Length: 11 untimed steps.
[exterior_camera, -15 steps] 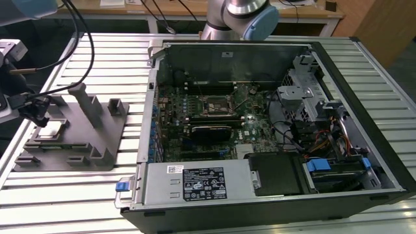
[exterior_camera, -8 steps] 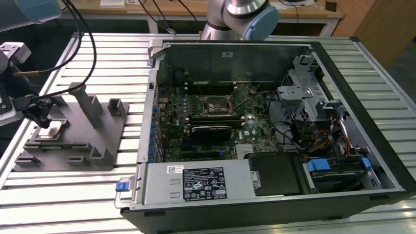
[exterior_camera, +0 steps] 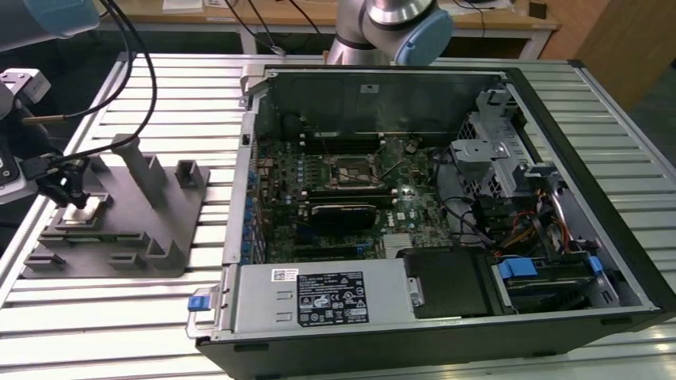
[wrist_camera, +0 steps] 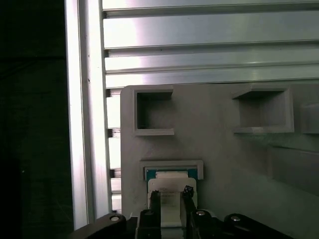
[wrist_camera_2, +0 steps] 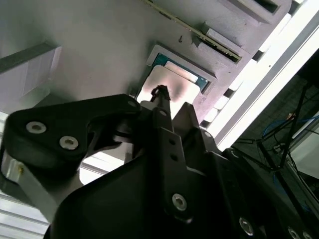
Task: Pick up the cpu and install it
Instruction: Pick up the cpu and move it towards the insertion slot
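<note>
Bright, even overhead light fills the exterior view: the slatted table (exterior_camera: 106,332) glares pale at the lower left of the frame, while the computer case (exterior_camera: 423,99) stays dim and shadowed inside. In the second wrist view the cpu (wrist_camera_2: 174,82) is washed out (nearly white) by glare. In the first wrist view the gripper (wrist_camera: 171,195) is a near-black silhouette.

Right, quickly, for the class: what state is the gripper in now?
Gripper: open, fingertips apart over the cpu, holding nothing.
</note>
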{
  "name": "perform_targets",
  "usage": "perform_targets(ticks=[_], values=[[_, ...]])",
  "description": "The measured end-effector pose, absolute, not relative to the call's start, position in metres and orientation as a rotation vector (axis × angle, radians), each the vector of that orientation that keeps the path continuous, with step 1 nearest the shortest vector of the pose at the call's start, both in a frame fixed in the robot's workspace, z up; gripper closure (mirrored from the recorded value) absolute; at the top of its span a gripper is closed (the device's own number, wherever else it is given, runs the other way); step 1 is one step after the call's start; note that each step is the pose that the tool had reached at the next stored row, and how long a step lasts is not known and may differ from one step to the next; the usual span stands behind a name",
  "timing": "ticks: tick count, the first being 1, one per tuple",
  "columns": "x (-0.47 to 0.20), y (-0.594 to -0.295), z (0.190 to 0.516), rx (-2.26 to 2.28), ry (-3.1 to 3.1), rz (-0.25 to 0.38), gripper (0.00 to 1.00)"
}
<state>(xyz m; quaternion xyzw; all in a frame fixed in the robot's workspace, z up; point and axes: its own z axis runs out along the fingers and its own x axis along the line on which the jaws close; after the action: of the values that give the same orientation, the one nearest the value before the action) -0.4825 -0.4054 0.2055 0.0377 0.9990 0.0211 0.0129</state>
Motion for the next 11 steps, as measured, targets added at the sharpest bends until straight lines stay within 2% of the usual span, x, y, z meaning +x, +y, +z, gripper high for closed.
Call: perform_targets(ticks=[2,3,5,6,7,11], values=[[-0.4825,-0.4054,0.2055,0.118,3.113,0.066,0.65],[-0.4825,-0.4054,0.2055,0.118,3.113,0.066,0.65],[-0.4825,-0.4054,0.2055,0.118,3.113,0.065,0.53],[-0.4825,-0.4054,0.2055,0.118,3.113,0.065,0.53],[-0.4825,-0.4054,0.2055,0.118,3.113,0.065,0.47],[-0.4825,-0.4053,0.2046,0.107,3.113,0.065,0.47]])
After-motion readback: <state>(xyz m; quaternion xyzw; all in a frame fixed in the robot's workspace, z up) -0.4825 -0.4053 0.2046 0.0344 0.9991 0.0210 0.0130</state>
